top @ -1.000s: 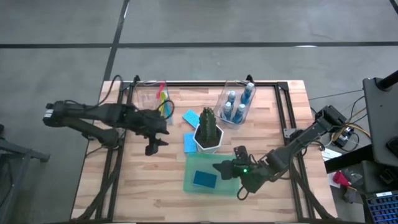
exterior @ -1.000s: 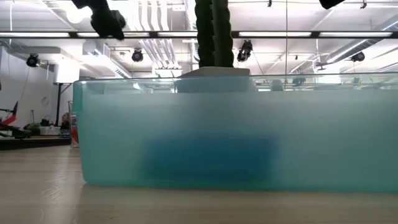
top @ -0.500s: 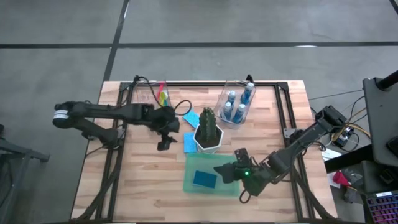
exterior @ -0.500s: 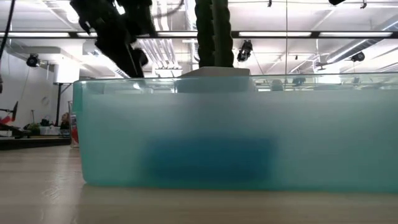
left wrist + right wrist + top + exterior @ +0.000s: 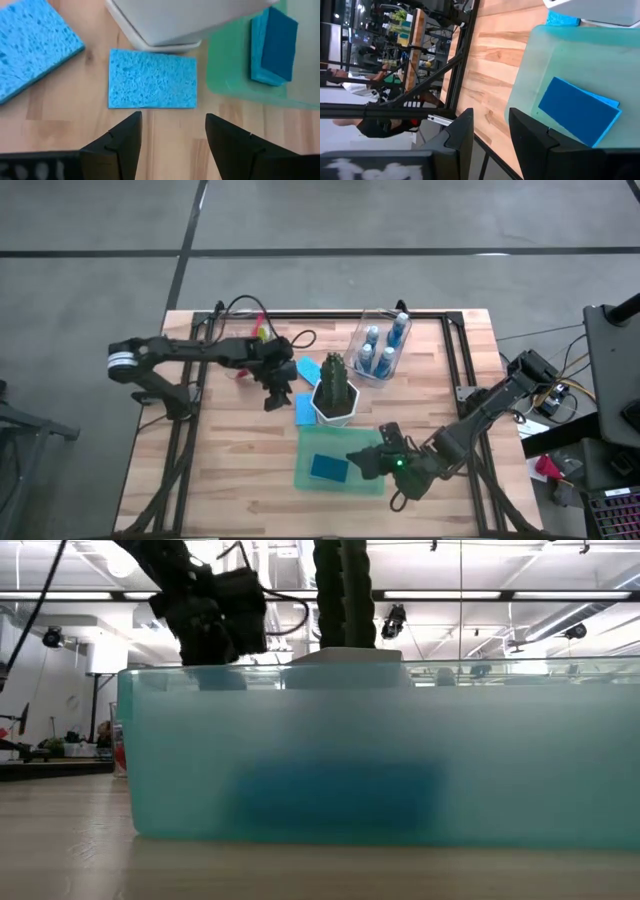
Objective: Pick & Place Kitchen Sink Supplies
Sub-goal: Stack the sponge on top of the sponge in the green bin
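My left gripper (image 5: 275, 400) (image 5: 172, 142) is open and hovers above the table just left of a flat blue sponge (image 5: 305, 409) (image 5: 152, 79), which lies flat against the base of the white plant pot (image 5: 336, 405). A second blue sponge (image 5: 307, 368) (image 5: 30, 47) lies flat farther back. A third, darker blue sponge (image 5: 329, 468) (image 5: 580, 110) rests in the green tray (image 5: 312, 442). Small bottles of blue liquid (image 5: 380, 348) stand in a clear bin. Yellow and red brushes (image 5: 262, 330) sit in another clear bin. My right gripper (image 5: 360, 459) (image 5: 490, 132) is open over the tray's right part.
The dark green plant (image 5: 334, 380) in its white pot stands mid-table between the sponges and the bottle bin (image 5: 366, 365). In the low view the green tray (image 5: 180, 790) blocks most of the table. A black frame (image 5: 455, 370) runs along the table's edges. Bare wood lies at the near left.
My left gripper has swung toward the table's right and slightly toward the far edge, closing in on the sponge beside the plant pot, and has stayed open. The sponges, bottles and brushes have not moved.
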You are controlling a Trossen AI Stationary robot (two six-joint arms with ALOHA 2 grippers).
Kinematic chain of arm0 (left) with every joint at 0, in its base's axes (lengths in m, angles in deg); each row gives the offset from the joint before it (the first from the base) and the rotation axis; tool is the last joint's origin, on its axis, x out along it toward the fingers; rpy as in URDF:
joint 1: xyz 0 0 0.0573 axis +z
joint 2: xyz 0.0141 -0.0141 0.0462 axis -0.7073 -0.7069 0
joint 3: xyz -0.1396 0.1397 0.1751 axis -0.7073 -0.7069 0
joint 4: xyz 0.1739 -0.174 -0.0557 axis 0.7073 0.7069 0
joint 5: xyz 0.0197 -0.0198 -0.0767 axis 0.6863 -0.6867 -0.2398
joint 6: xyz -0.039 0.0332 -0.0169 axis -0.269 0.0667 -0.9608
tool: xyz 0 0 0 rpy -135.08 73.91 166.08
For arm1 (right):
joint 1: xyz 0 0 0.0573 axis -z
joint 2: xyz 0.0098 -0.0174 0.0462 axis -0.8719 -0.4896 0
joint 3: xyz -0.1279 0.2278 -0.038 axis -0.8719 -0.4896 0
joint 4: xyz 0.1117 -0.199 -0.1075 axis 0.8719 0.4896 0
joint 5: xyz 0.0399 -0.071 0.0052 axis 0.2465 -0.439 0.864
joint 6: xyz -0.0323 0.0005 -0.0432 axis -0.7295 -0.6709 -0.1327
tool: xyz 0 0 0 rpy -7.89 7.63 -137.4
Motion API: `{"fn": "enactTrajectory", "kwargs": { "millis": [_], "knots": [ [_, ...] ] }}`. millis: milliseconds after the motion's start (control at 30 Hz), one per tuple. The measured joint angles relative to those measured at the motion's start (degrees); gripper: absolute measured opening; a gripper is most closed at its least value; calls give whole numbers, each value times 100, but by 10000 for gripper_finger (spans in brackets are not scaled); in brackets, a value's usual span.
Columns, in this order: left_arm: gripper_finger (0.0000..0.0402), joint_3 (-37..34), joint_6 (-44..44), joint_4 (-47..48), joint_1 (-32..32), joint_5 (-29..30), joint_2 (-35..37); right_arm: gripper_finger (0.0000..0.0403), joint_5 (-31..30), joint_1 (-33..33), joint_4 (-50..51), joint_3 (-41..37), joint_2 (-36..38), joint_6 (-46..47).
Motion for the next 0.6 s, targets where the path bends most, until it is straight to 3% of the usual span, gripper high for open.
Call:
{"fn": "enactTrajectory", "kwargs": {
  "millis": [300,600],
  "knots": [
    [209,412,259,26,12,-116,-507,122,-1,2,15,-2,-4,22],
    [209,619,462,1076,138,275,-419,109,-2,4,9,-2,-6,69]
  ]
}}
